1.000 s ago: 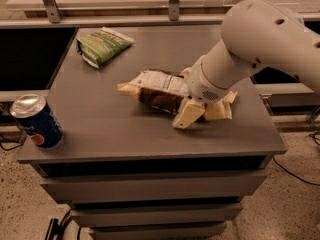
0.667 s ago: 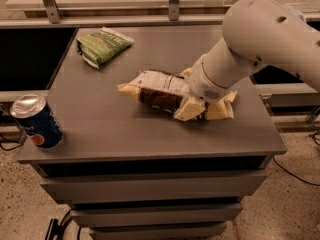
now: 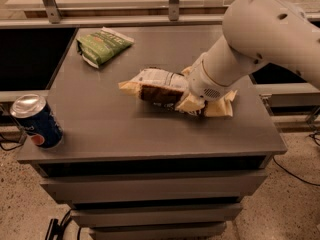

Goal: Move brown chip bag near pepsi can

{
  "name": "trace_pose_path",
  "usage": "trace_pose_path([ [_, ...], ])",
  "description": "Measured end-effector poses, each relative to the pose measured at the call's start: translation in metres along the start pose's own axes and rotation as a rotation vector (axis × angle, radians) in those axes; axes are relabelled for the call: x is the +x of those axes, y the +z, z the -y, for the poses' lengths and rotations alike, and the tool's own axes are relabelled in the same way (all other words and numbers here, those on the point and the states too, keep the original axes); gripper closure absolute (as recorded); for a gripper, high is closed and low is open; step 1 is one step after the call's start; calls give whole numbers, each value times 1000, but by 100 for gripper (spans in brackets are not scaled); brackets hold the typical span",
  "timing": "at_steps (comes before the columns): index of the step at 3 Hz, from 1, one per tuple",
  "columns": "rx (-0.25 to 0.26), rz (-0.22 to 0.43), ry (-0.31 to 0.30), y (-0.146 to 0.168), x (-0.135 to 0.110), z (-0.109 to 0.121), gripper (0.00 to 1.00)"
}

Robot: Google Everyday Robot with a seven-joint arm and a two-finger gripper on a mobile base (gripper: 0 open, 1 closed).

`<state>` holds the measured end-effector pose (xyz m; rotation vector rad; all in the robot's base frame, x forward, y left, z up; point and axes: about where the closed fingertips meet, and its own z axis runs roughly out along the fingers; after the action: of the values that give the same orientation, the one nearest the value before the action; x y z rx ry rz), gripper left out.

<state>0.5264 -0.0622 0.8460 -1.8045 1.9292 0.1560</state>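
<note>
The brown chip bag (image 3: 159, 85) lies flat near the middle of the grey table top (image 3: 150, 129), its dark middle and white label panel facing up and one cream end pointing left. My gripper (image 3: 202, 106) is down on the bag's right end, with the white arm (image 3: 260, 39) reaching in from the upper right and hiding that part of the bag. The pepsi can (image 3: 36, 121) stands upright at the table's front left corner, well apart from the bag.
A smaller green bag (image 3: 102, 45) lies at the back left of the table. A railing with metal posts (image 3: 172, 4) runs behind the table. Drawer fronts (image 3: 150, 189) sit below the top, and the floor drops off on both sides.
The gripper has closed at the bag's right end. The can and the green bag have not moved.
</note>
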Motion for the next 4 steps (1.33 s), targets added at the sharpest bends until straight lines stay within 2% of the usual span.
trace_pose_path([
  [1, 0, 0, 0, 0, 0, 0, 100],
  [2, 4, 77, -61, -12, -30, 3, 100],
  [3, 28, 165, -143, -33, -72, 11, 100],
  [4, 55, 206, -193, -57, -100, 21, 100],
])
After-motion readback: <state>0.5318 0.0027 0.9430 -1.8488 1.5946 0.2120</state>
